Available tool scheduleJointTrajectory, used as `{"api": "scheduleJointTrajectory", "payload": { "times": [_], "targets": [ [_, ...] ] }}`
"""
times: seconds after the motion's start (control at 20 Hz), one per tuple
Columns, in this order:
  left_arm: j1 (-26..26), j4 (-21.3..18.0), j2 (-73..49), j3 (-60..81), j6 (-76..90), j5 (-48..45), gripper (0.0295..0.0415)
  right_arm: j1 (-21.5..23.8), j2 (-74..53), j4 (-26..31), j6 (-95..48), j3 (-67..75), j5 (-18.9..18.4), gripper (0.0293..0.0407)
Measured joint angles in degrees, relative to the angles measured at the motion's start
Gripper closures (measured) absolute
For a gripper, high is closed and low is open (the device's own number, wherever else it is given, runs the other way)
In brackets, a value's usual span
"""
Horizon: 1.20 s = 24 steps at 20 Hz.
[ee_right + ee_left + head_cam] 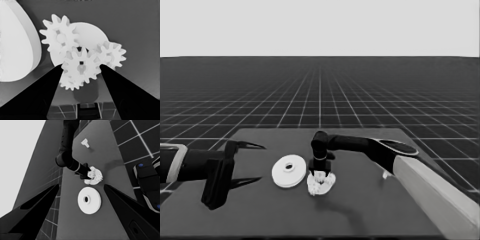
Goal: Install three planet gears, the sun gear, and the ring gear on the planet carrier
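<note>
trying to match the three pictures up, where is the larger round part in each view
Head view: the larger round part lies mid-table, just left of the right gripper.
Left wrist view: it sits centre frame, between the two dark wedges.
Right wrist view: only its curved edge shows at the picture's left side.
Shared landmark: the gear cluster on the smaller round part, right beside it.

Larger round part (289,171) flat on table – smaller round part (93,35) just beside, toothed gears (81,67) on it.
</note>
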Motion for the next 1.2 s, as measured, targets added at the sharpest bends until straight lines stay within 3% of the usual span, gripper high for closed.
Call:
{"api": "scheduleJointTrajectory", "payload": {
  "times": [1.2],
  "targets": [
    [0.0, 0.0, 0.0, 0.0, 0.0, 0.0, 0.0326, -0.3, -0.1, 0.0, 14.4, -0.1, 0.0, 0.039]
  ]
}}
